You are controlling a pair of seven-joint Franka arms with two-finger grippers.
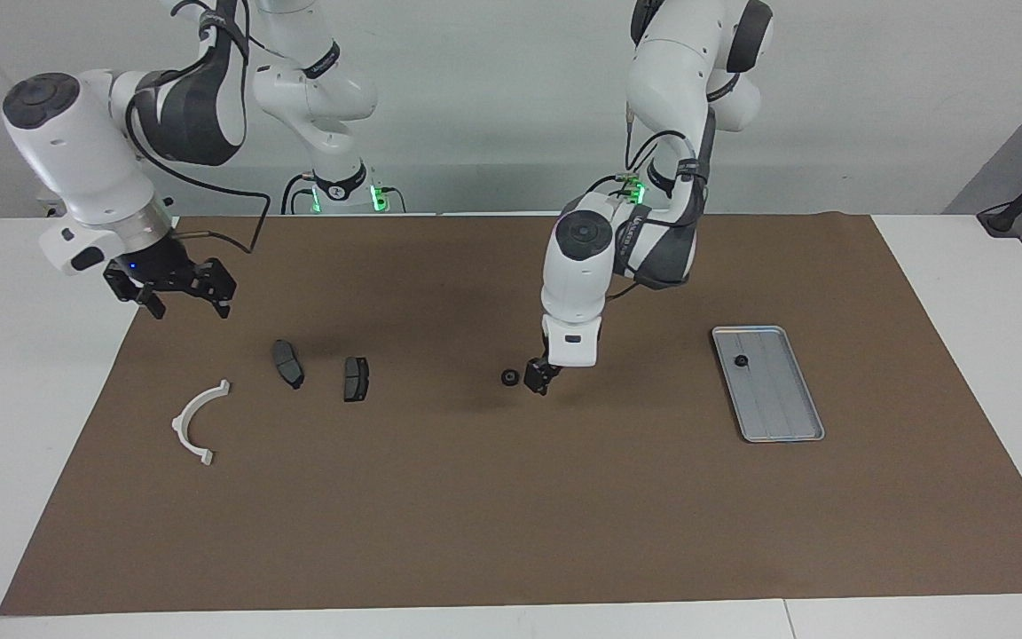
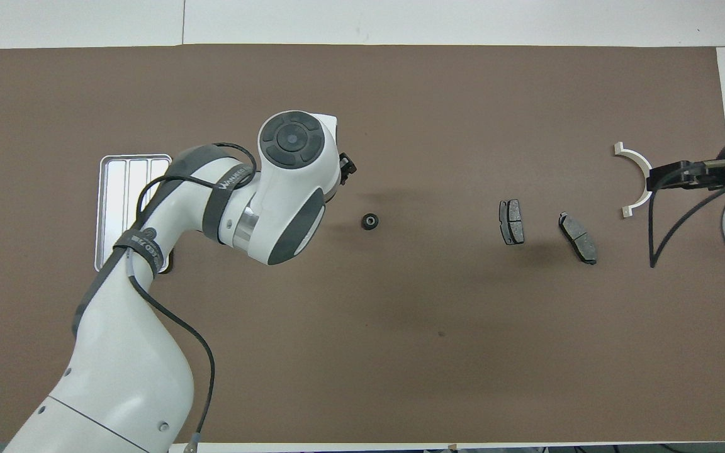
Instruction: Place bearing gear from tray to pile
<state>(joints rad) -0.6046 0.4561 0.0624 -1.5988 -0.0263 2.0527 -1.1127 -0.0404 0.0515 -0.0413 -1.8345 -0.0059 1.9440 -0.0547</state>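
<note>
A small black bearing gear [image 1: 509, 377] [image 2: 370, 221] lies free on the brown mat, between the tray and the pile. My left gripper [image 1: 536, 377] [image 2: 347, 168] hangs low over the mat just beside it, open and holding nothing. A second small black round part [image 1: 741, 361] sits on the silver tray [image 1: 782, 408] [image 2: 114, 189]; in the overhead view my left arm hides it. The pile is two dark brake pads [image 1: 287, 363] [image 1: 356, 378] [image 2: 511, 221] [image 2: 578, 238] and a white half-ring bracket [image 1: 199, 422] [image 2: 639, 179]. My right gripper [image 1: 183, 302] [image 2: 655, 179] is open in the air over the mat's edge by the bracket.
The brown mat [image 1: 511, 515] covers most of the white table. Bare mat stretches between the gear and the nearest brake pad. My left arm's elbow hangs over part of the tray in the overhead view.
</note>
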